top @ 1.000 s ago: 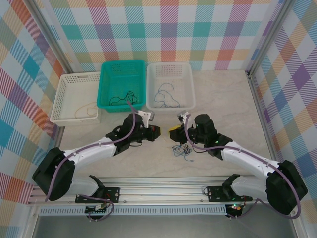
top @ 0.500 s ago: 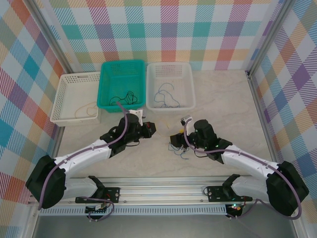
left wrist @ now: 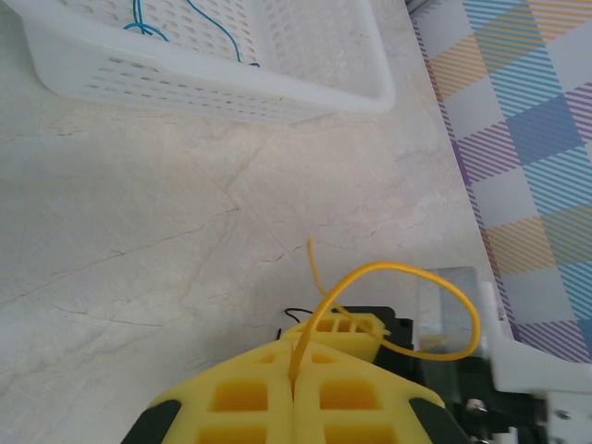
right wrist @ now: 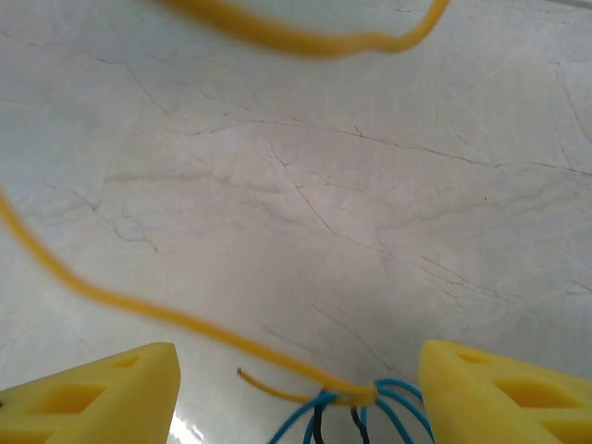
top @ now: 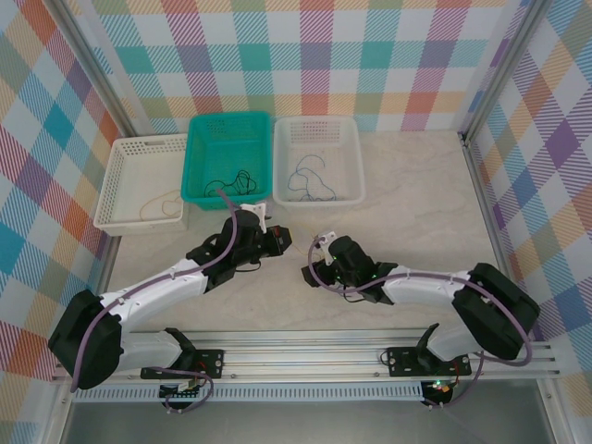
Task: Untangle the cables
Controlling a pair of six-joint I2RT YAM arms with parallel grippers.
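Observation:
My left gripper (left wrist: 294, 375) is shut on a yellow cable (left wrist: 416, 269), which loops up and to the right from its closed fingertips. In the top view the left gripper (top: 279, 240) sits mid-table, with the right gripper (top: 310, 275) close by at its lower right. The right gripper (right wrist: 298, 375) is open. That yellow cable (right wrist: 185, 319) crosses in front of it and hooks into a small clump of blue and black cables (right wrist: 356, 412) lying between its fingers (right wrist: 111, 384), untouched by either one.
Three baskets line the back: a white one (top: 104, 190) holding a tan wire, a teal one (top: 191, 157) holding black wires, and a white one (top: 357, 157) holding blue wires. In the left wrist view that white basket (left wrist: 231, 88) stands just ahead.
The right gripper has opened and moved down toward the table. The left gripper drew back slightly, still holding the yellow cable.

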